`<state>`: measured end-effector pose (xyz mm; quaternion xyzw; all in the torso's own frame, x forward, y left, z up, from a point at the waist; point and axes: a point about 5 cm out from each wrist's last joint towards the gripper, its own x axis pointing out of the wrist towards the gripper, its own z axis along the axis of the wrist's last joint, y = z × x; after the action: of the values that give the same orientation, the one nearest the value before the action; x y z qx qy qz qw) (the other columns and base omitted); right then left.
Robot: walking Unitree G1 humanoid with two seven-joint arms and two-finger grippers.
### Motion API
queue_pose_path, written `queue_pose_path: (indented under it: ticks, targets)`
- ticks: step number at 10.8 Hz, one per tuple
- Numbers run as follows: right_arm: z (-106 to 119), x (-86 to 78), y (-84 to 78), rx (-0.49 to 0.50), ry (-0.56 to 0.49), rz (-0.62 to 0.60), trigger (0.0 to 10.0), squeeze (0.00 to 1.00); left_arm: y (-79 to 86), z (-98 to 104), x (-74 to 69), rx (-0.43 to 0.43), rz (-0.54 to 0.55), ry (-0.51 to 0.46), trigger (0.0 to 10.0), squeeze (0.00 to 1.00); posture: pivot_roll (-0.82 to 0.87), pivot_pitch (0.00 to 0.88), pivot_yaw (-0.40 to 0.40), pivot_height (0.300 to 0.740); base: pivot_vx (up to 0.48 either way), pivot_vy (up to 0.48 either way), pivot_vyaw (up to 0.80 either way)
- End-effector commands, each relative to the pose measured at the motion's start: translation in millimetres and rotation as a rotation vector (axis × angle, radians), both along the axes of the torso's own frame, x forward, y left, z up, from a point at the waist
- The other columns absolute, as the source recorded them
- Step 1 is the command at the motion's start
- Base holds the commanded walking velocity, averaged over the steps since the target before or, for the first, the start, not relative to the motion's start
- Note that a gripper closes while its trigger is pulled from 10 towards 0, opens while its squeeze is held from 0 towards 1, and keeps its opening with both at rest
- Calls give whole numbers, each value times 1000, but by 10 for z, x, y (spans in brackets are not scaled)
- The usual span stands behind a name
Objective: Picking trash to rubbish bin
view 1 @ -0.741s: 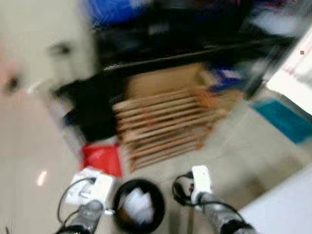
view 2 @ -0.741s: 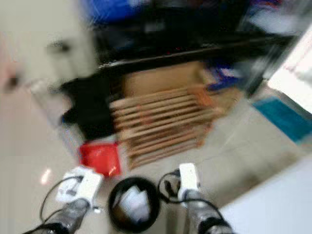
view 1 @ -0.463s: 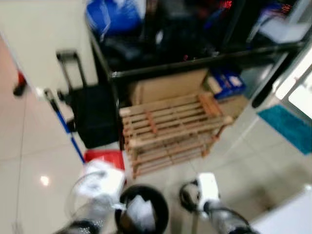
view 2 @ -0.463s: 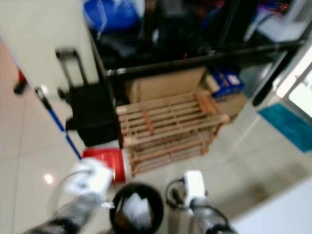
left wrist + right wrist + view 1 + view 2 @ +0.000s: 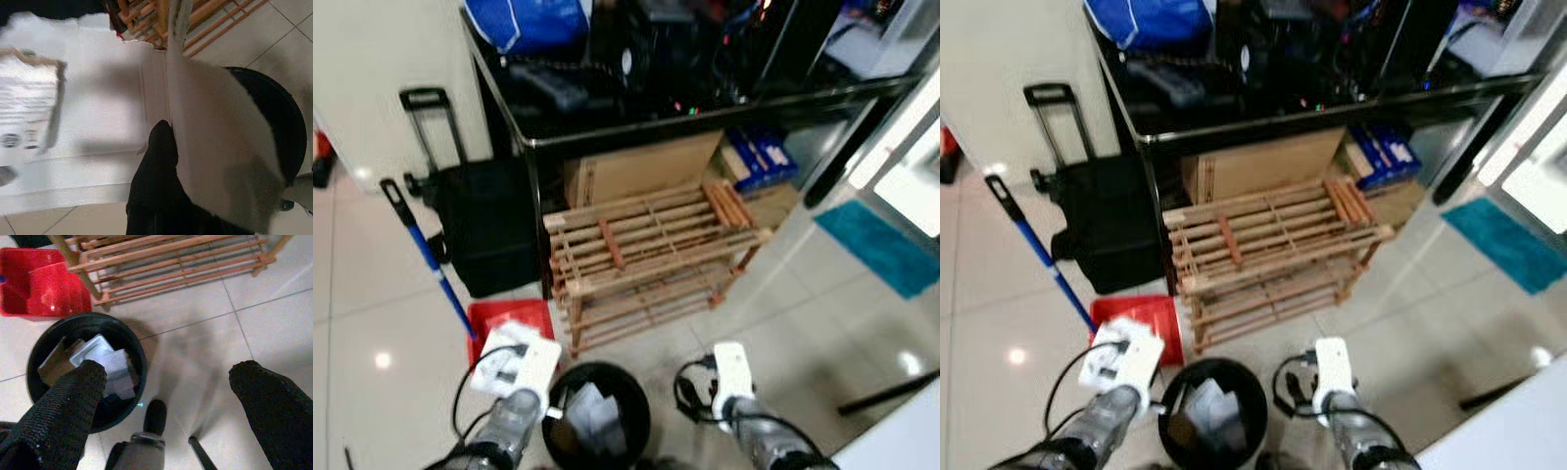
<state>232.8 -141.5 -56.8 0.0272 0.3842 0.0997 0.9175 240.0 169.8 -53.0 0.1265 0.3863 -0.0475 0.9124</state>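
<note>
A round black rubbish bin [image 5: 597, 419] stands on the tiled floor just in front of me, between my two arms, with crumpled paper and a flat box [image 5: 100, 357] inside. My left gripper [image 5: 166, 139] is at the bin's left side, shut on a large sheet of white paper [image 5: 93, 112] that hangs across its black finger [image 5: 159, 166], with the bin's rim [image 5: 274, 122] just beyond. My right gripper [image 5: 168, 374] hovers open over bare floor to the right of the bin, its fingers [image 5: 73, 406] wide apart and holding nothing.
A slatted wooden shoe rack [image 5: 646, 259] stands right behind the bin, under a black table [image 5: 705, 113] loaded with gear. A blue-handled red dustpan and a black trolley bag [image 5: 484, 230] are at the left. A teal mat [image 5: 886, 245] lies at the right.
The camera has shifted and the picture has sharpened. Both arms stay on either side of the bin, and the paper stays in my left gripper.
</note>
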Motion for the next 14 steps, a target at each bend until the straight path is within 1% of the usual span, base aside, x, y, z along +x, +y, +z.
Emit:
queue_pose_path:
  ticks: [1,2,3,4,6,8,9,10,11,12,14]
  targets:
    - [21,25,-8,-3,-12,19,10000,0,-43,-18,-21,-33,5,10,10000,0,-96,127,-107,740,0,0,0]
    - [63,76,38,21,-26,67,10000,0,-119,-9,-2,-83,-6,10,10000,0,-104,140,-111,740,0,0,0]
    - [74,86,51,24,-30,92,10000,0,-149,-7,1,-101,-11,9,10000,0,-111,154,-114,740,0,0,0]
    - [116,127,74,67,-45,112,10000,0,-240,0,10,-163,-26,11,10000,0,-121,178,-121,740,0,0,0]
    - [182,142,196,173,-56,217,10000,0,-391,11,12,-239,-72,5,10000,0,-152,231,-129,740,0,0,0]
    - [264,115,290,239,-82,291,10000,0,-508,34,24,-310,-87,-9,10000,0,-198,291,-137,740,0,0,0]
    - [290,94,308,249,-88,309,10000,0,-547,46,32,-338,-98,-13,10000,0,-209,303,-140,740,0,0,0]
    - [332,74,325,256,-100,327,10000,0,-603,81,73,-385,-95,-19,10000,0,-217,318,-144,740,0,0,0]
    - [348,60,322,256,-100,328,10000,0,-619,90,81,-413,-82,-21,10000,0,-222,321,-144,740,0,0,0]
    - [363,34,325,260,-98,330,10000,0,-649,91,78,-435,-84,-15,10000,0,-224,320,-144,740,0,0,0]
    - [396,-31,340,265,-86,333,10000,0,-694,92,70,-453,-94,-9,10000,0,-225,319,-144,740,0,0,0]
